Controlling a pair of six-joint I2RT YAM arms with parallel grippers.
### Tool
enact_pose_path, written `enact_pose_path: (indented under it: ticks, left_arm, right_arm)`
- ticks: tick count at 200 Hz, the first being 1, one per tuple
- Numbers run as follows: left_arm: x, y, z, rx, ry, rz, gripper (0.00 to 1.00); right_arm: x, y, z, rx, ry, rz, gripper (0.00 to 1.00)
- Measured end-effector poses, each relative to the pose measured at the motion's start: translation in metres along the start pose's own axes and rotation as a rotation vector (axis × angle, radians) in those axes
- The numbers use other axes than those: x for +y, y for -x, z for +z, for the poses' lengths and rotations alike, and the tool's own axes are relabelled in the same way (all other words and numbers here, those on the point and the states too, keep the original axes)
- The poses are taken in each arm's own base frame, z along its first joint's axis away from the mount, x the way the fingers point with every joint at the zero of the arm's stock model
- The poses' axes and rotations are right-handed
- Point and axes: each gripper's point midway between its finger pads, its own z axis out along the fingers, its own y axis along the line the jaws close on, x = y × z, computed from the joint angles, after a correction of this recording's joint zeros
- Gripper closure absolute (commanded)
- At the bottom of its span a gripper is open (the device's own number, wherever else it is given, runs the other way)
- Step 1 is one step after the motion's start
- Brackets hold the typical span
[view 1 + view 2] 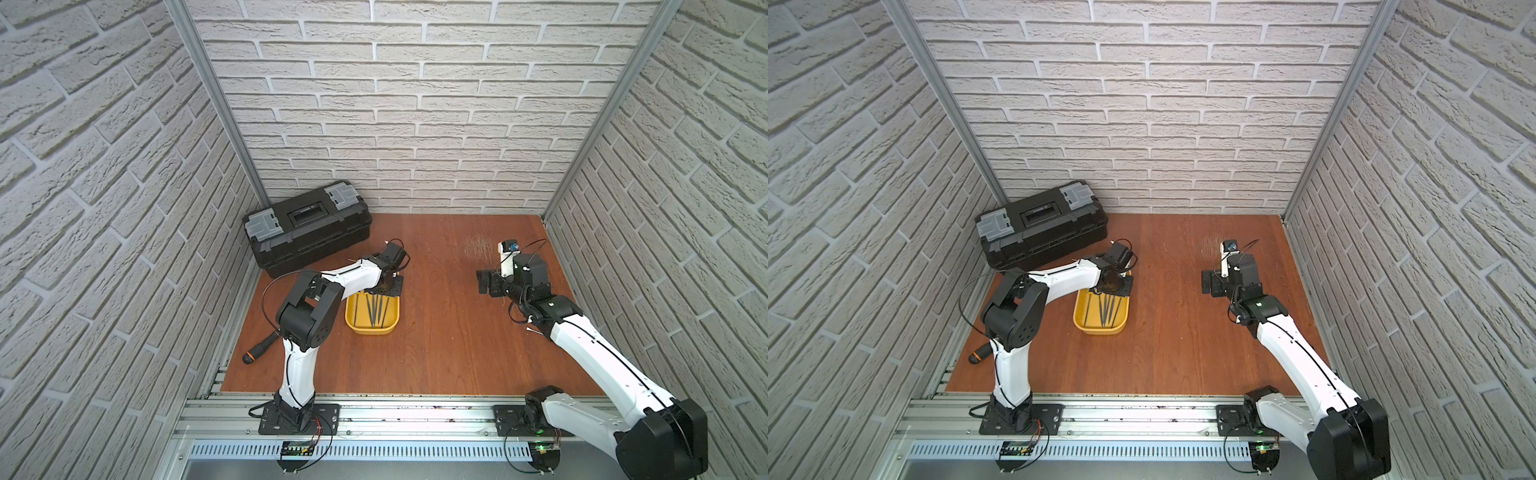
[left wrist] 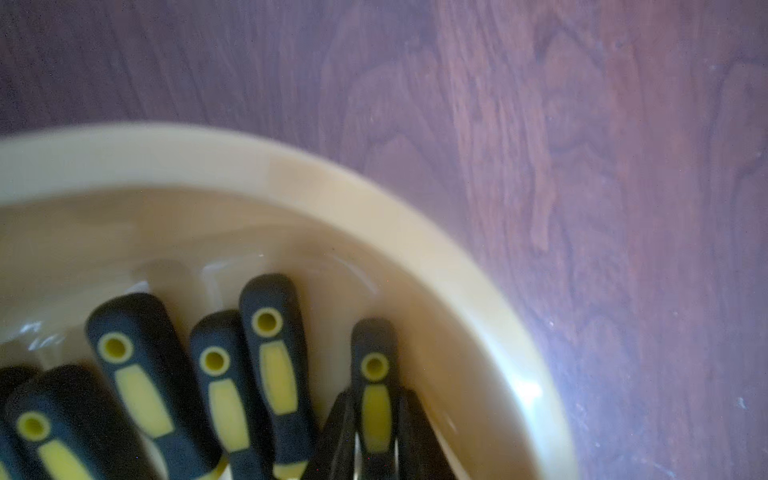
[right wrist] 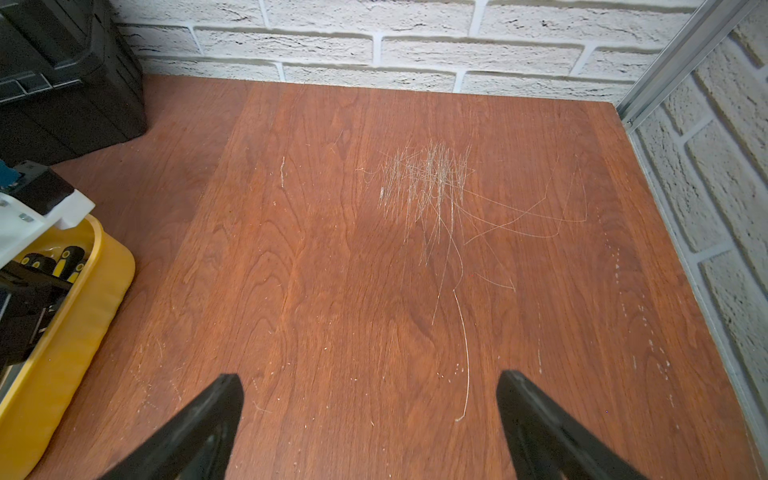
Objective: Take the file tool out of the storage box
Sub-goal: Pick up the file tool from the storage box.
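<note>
I can read no text, brand or number anywhere from here: only the black toolbox [image 1: 307, 228] shows faint pale lettering on its lid handle, too small and blurred for me to make out.

The left arm [image 1: 353, 272] is raised from its base at 7 o'clock of the tabletop [image 1: 436, 332]. It is folded sharply at the elbow, and the forearm is stretched toward 2 o'clock. The left gripper [image 2: 376, 415] is pointed downward, its jaws closed on the handle of a file tool [image 2: 374, 365]. The right arm [image 1: 590, 349] is extended from 5 o'clock toward 11 o'clock. The right gripper [image 3: 370, 382] is held above the tabletop near 3 o'clock, its jaws spread wide with nothing between them.
</note>
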Motion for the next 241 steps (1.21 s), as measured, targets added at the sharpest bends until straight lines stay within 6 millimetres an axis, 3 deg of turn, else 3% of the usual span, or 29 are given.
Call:
enact_pose_path:
  ticks: [72,154,186,241]
  left_arm:
    - [0.001,0.001,-0.008,-0.007,-0.015,-0.003,0.86]
    - [0.02,0.02,-0.074,-0.136,-0.079,-0.088,0.85]
    - [0.025,0.023,-0.096,-0.187,-0.126,-0.139,0.84]
    - [0.011,0.038,-0.121,-0.268,-0.237,-0.187,0.84]
  right_arm:
    - [0.001,0.0,0.0,0.001,0.004,0.0,0.0]
    - [0.015,-0.005,0.004,0.024,0.065,0.0,0.02]
    - [0.044,-0.008,0.009,0.065,0.182,0.03,0.03]
    - [0.124,-0.008,-0.001,0.132,0.433,0.085,0.18]
